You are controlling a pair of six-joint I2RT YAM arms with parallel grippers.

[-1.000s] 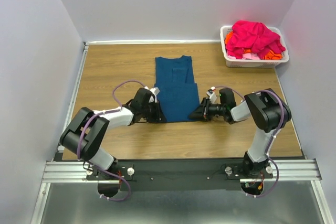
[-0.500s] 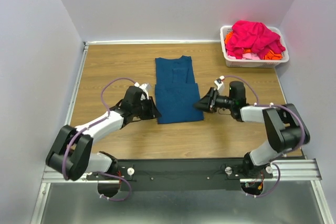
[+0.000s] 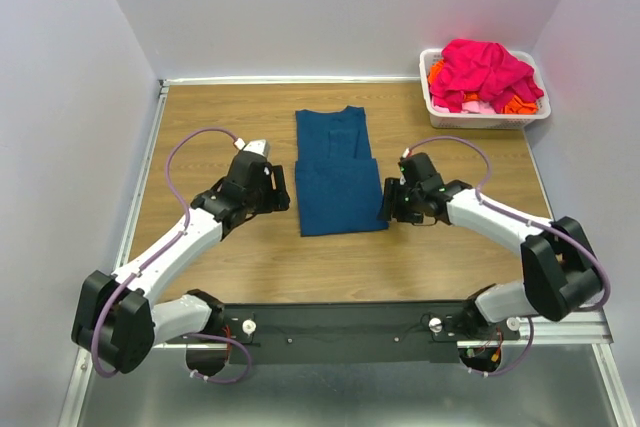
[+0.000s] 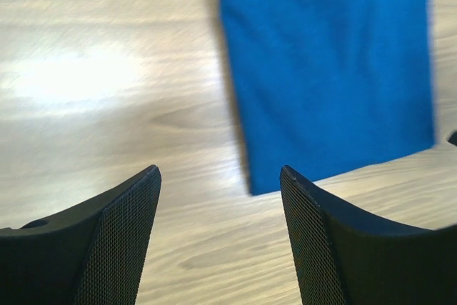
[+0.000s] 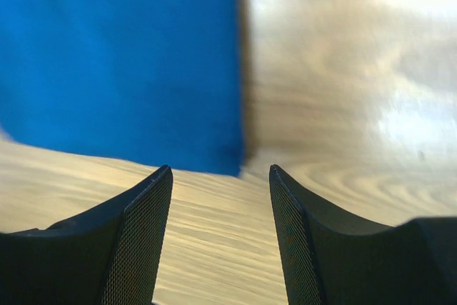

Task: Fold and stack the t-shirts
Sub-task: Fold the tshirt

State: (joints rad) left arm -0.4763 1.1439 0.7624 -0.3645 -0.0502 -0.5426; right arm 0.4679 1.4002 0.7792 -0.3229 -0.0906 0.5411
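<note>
Wooden surface between pale walls. The dark blue t-shirt lies flat at mid-surface and appears partly folded, with a wider panel nearest the arms and a narrower part beyond it. The left gripper hovers just beside the shirt's left edge and the right gripper just beside its right edge. Both pairs of jaws stand parted, grasping nothing and clear of the cloth. The step in hand is judged to be a re-grip between folds: both edges should be taken level and lifted together so the next fold lands square. Pink t-shirts and orange t-shirts are heaped in a white basket, well apart beyond the blue shirt's right side.
</note>
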